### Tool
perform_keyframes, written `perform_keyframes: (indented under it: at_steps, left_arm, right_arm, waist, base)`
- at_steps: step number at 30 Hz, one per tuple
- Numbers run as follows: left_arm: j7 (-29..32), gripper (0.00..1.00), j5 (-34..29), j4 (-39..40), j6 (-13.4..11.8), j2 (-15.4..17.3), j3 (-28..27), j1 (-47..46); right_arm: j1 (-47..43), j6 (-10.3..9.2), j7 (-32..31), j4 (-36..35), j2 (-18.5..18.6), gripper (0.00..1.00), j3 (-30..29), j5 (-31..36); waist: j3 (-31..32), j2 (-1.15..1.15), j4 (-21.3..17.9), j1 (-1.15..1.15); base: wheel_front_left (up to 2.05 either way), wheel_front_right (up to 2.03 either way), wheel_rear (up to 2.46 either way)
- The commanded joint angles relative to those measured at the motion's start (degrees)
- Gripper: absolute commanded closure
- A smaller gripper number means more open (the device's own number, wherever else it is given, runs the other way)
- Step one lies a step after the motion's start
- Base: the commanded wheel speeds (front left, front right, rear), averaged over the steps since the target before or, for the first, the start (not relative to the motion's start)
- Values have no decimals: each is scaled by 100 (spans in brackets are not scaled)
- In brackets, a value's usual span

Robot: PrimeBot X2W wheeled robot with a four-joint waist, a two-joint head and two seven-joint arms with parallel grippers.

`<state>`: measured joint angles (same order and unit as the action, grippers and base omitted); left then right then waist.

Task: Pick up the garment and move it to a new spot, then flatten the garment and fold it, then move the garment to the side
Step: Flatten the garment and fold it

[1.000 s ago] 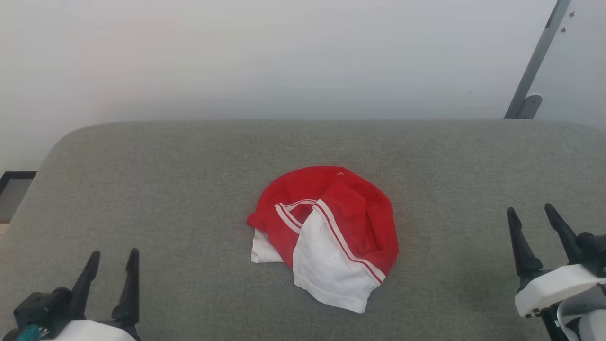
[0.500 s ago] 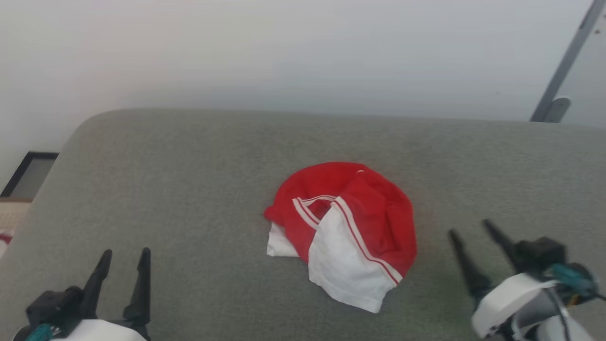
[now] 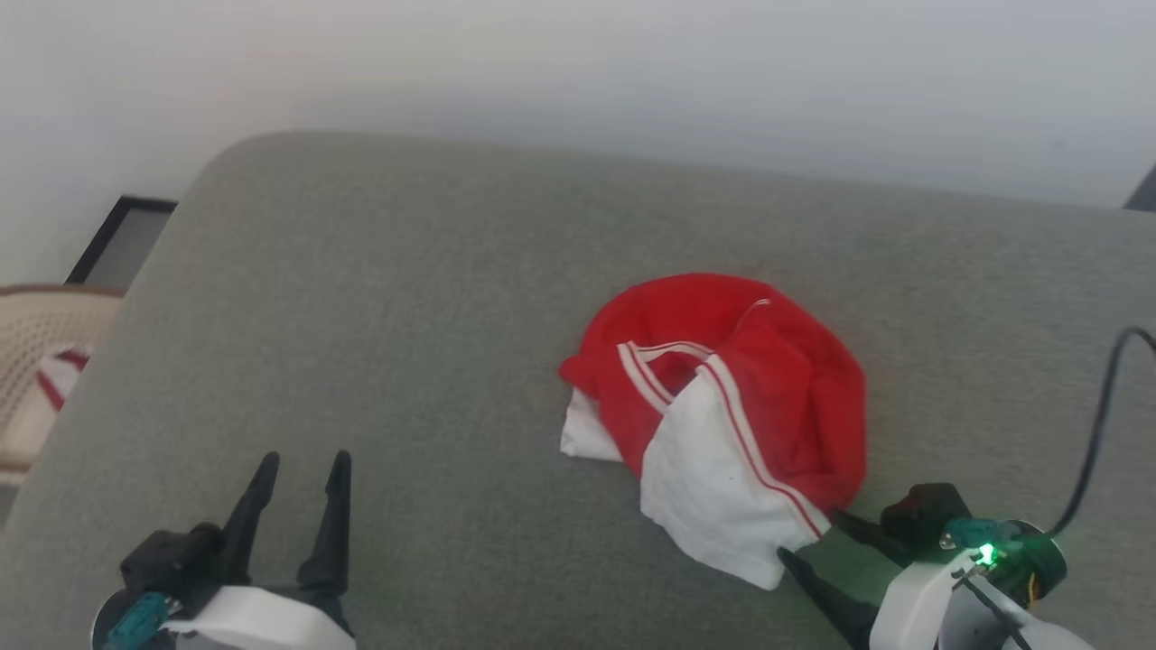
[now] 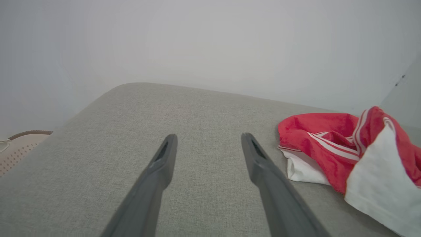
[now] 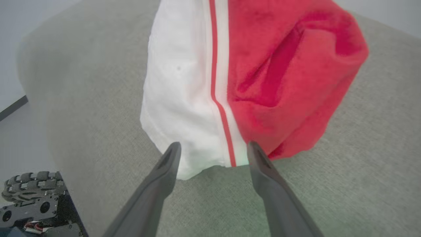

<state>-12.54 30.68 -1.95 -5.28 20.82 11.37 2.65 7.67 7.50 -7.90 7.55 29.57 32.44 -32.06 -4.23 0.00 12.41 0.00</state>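
Though spread wide and empty, the right fingers reach the garment at its hem

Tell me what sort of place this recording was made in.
Probably a plain indoor room, home-like or staged: a grey upholstered cushion stands before a bare white wall, a crumpled red-and-white garment lies on it, and a pale perforated basket sits off its left edge.

Wall: you face a plain white wall, softly and evenly lit | Furniture: you have a wide grey fabric cushion with rounded corners in front of it | Left edge: you see a dark-framed panel by the wall, a beige perforated basket nearer you
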Motion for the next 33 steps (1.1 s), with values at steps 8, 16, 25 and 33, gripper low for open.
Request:
perform_keyframes:
  at_steps: [8, 16, 25, 33]
  left_arm:
    - [-128, 0, -93, -223, 97, -269, 209, -354]
    - [-207, 0, -138, -421, 144, -417, 231, -507]
    - [-252, 0, -115, -411, 107, -391, 42, -400]
    - [-262, 0, -107, -335, 100, -321, -82, -294]
  right_arm:
    - [333, -1, -474, -10, 392, 0, 365, 22]
    - [621, -3, -676, 509, 372, 100, 734, 286]
    - [843, -5, -368, 360, 363, 100, 171, -2]
    - [421, -4, -342, 121, 381, 100, -1481, -599]
  waist:
    - [-439, 0, 409, 0]
    - [-603, 0, 590, 0]
    - [-507, 0, 353, 0]
    - [-406, 0, -25, 0]
  base:
    - [0, 0, 0]
    - [0, 0, 0]
    - [0, 0, 0]
    - [0, 0, 0]
